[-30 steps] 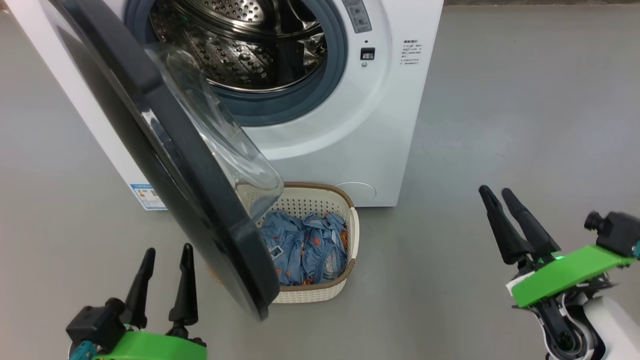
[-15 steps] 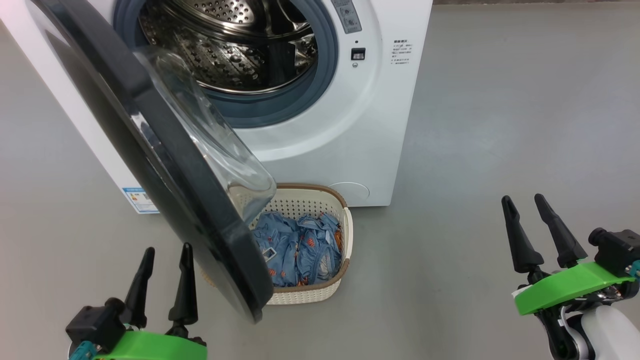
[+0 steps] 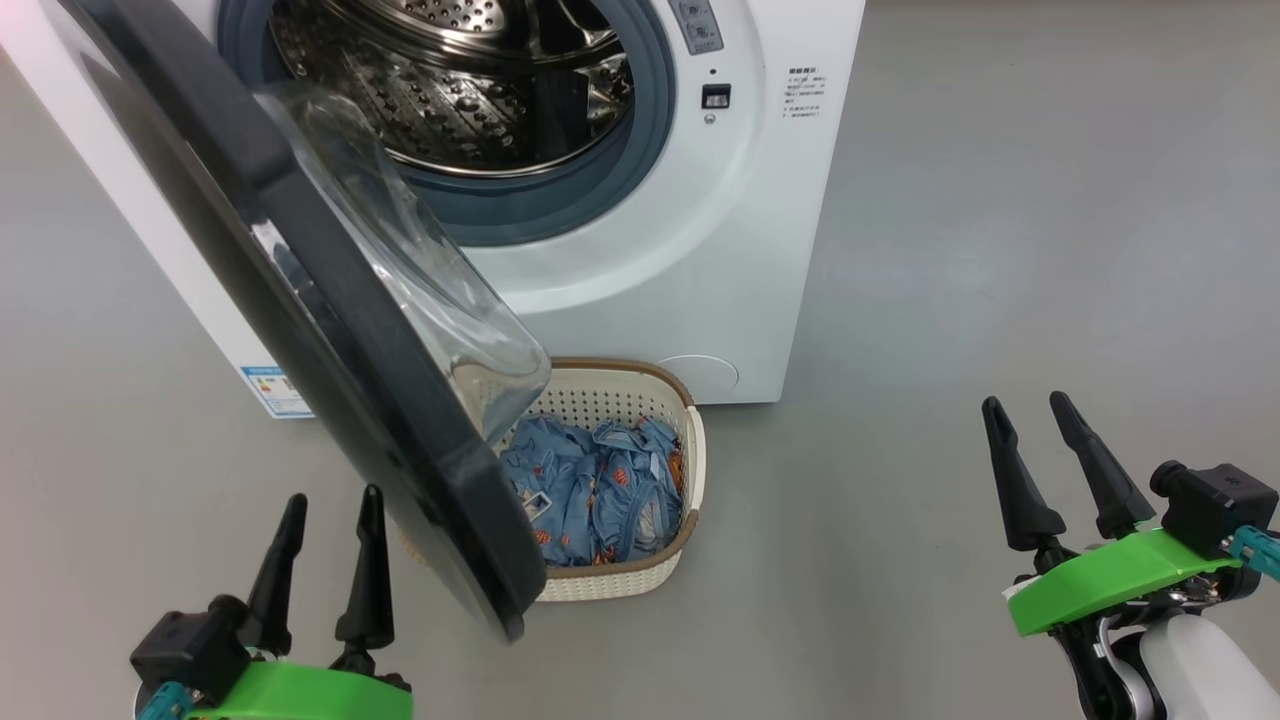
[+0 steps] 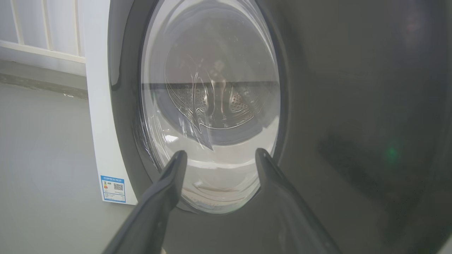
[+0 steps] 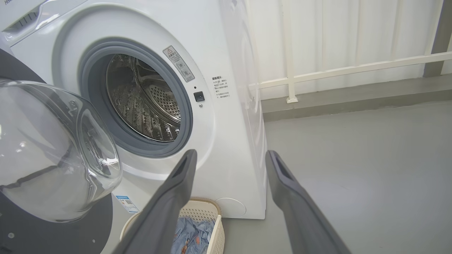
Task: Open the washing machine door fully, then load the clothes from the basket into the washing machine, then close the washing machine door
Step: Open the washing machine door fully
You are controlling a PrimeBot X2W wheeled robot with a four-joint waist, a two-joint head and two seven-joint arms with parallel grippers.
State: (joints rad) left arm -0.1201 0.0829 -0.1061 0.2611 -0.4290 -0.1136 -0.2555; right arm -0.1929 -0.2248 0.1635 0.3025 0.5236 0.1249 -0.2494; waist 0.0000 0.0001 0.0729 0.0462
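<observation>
Lower left of frame: left gripper (image 3: 333,500), jaws spread, holding nothing, just beside the washing machine door (image 3: 380,400). The door stands swung open across the left half. Upper centre: the washing machine (image 3: 640,280), drum exposed. Centre: the basket (image 3: 620,580) on the floor before it, apparently touching it and partly hidden by the door; the clothes (image 3: 590,490) lie inside. Lower right: right gripper (image 3: 1024,402), jaws spread, nothing held.

Clothes (image 3: 590,490) in basket (image 3: 694,455), before washing machine (image 3: 660,280).
</observation>
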